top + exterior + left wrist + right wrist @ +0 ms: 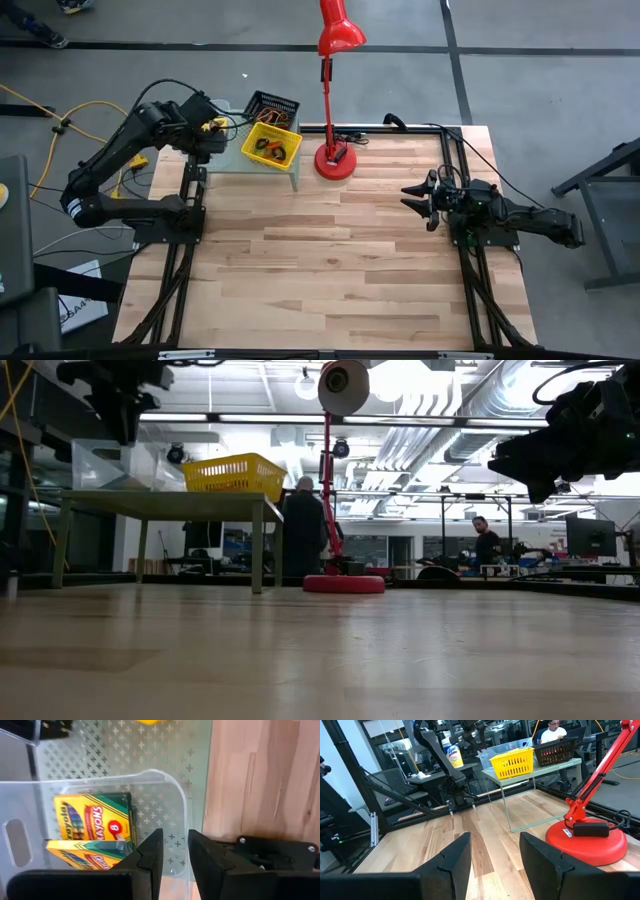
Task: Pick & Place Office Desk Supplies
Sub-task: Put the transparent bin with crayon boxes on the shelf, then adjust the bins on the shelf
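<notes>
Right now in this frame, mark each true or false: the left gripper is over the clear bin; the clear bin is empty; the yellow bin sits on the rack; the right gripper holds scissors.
1. The left gripper is over the clear bin: true.
2. The clear bin is empty: false, crayon boxes lie in it.
3. The yellow bin sits on the light-green rack: true.
4. The right gripper holds scissors: false, its jaws are open and empty, above the wooden table.

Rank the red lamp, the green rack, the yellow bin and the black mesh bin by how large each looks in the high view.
1. Red lamp, longest, though its head sits nearer the camera.
2. Green rack.
3. Yellow bin and black mesh bin: they look alike, and the black one is partly hidden.
</notes>
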Action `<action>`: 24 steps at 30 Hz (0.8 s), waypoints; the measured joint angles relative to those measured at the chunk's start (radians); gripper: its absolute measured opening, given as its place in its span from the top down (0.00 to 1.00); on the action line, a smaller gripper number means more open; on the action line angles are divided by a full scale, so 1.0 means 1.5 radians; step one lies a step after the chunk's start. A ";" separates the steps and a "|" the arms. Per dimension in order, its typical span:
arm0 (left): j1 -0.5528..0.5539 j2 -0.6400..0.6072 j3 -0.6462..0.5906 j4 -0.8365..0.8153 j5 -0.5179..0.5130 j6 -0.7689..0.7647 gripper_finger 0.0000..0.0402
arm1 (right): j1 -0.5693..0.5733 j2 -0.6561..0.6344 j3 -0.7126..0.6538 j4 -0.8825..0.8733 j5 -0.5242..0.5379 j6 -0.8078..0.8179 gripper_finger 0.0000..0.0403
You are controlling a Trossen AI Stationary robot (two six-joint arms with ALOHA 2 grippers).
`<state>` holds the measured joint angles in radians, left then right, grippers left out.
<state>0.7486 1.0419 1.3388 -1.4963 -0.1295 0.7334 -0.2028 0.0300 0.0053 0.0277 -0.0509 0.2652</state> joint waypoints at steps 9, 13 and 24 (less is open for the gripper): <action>-0.023 -0.023 0.007 0.006 0.001 -0.027 0.79 | 0.000 0.000 0.000 0.000 0.000 0.000 0.61; -0.040 -0.032 0.007 0.034 0.001 -0.035 0.79 | 0.000 0.000 0.000 0.000 0.000 0.000 0.61; -0.116 -0.018 0.006 0.193 -0.013 -0.060 0.79 | 0.000 0.000 0.000 0.000 0.000 0.000 0.61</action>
<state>0.5742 1.0150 1.3483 -1.2076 -0.1486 0.6428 -0.2028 0.0303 0.0054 0.0273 -0.0512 0.2653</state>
